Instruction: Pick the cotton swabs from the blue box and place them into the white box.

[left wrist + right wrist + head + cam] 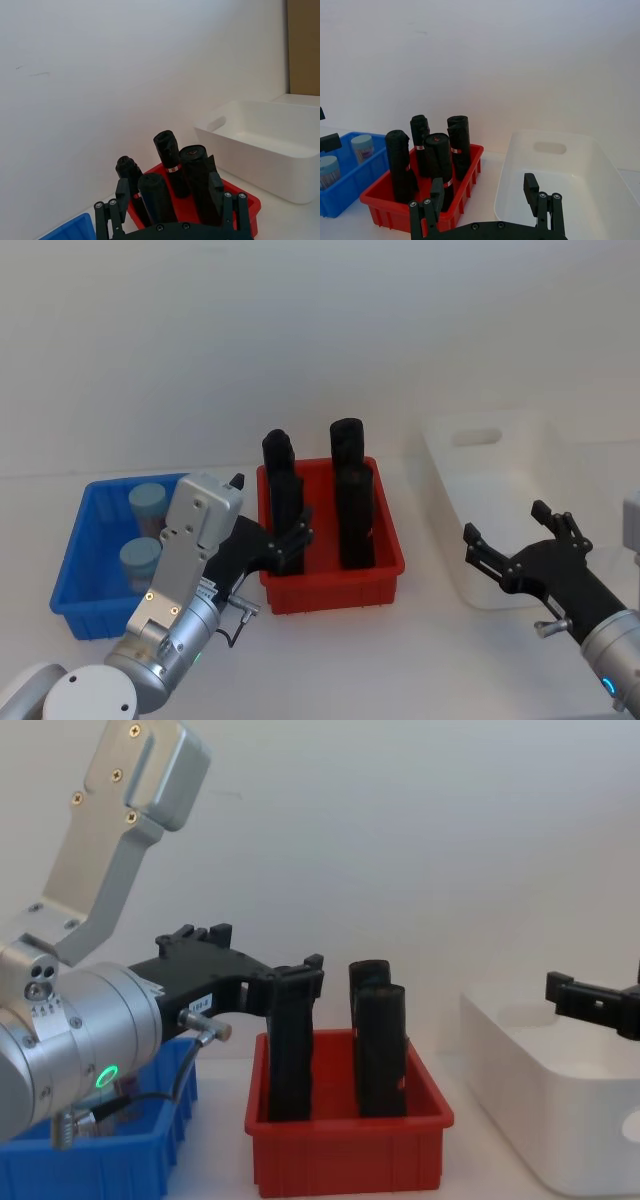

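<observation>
Two cotton swabs jars with pale blue lids stand in the blue box (75, 570) at the left, one toward the back (148, 502) and one nearer (140, 560). The right wrist view shows them too (362, 146) (329, 170). My left gripper (268, 508) hovers open and empty between the blue box and the red bin, pointing toward the bin's black rolls (169, 187). On the right, the white box (440, 470) holds nothing that I can see. My right gripper (510, 525) is open and empty above its near left edge.
A red bin (335, 590) with several tall black rolls (352, 500) stands between the blue box and the white box. A plain white wall rises behind the table. Bare tabletop lies in front of the bins.
</observation>
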{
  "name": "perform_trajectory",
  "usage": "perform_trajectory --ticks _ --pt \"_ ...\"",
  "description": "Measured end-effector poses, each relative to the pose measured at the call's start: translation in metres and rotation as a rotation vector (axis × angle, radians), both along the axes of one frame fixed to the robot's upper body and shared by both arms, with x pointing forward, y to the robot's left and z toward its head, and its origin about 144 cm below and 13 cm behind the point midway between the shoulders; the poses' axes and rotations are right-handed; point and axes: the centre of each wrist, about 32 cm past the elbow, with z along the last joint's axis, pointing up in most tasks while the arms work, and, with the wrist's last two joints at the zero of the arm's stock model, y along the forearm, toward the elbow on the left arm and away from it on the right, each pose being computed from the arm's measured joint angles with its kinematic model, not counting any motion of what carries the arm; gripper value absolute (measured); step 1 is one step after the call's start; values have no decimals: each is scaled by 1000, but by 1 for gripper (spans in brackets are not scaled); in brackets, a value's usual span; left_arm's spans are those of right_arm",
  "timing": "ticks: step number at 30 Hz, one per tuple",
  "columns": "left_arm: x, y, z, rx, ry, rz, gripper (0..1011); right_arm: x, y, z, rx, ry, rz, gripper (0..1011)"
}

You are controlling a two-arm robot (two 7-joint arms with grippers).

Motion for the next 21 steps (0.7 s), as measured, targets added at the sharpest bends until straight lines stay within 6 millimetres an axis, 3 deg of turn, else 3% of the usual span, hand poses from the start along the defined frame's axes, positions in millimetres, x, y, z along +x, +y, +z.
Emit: perform_trajectory --ticks 21 --pt "0 0 0 0 0 0 1004 0 0 0 0 0 0 1002"
